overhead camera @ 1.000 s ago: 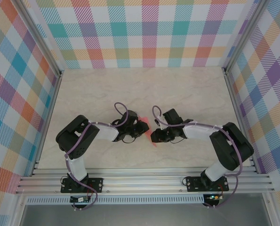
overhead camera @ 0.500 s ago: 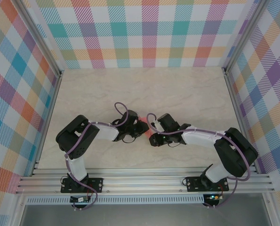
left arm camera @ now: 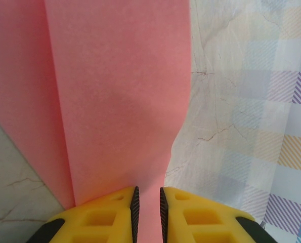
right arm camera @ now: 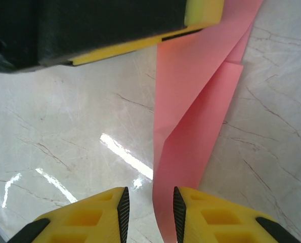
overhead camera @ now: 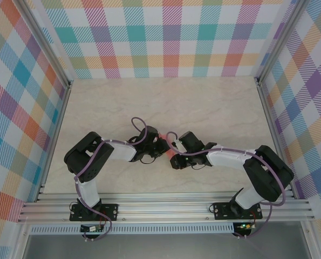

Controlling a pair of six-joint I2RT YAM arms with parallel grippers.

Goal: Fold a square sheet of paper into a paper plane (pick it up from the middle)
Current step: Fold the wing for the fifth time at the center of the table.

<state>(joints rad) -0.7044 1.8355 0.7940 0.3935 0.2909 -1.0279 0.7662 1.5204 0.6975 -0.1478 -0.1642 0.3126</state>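
- while the left fingers [left arm camera: 104, 220] are pinched almost shut on one end of the paper sheet [left arm camera: 115, 91], the sheet sits mid-desk between the two arms, seemingly raised a little off the desk [right arm camera: 64, 126].
- the right fingers [right arm camera: 89, 220] stand partly open, with the sheet's other end running between them; nothing looks clamped.
- the sheet's long axis runs from one pair of fingers to the other, so the right arm is nearer the free end, and closing there looks like the next move.
- the sheet is thin, matte and salmon-pink, folded into a long narrow strip with crisp diagonal creases and overlapping flaps.
- the desk is glossy and pale, with marble veining.
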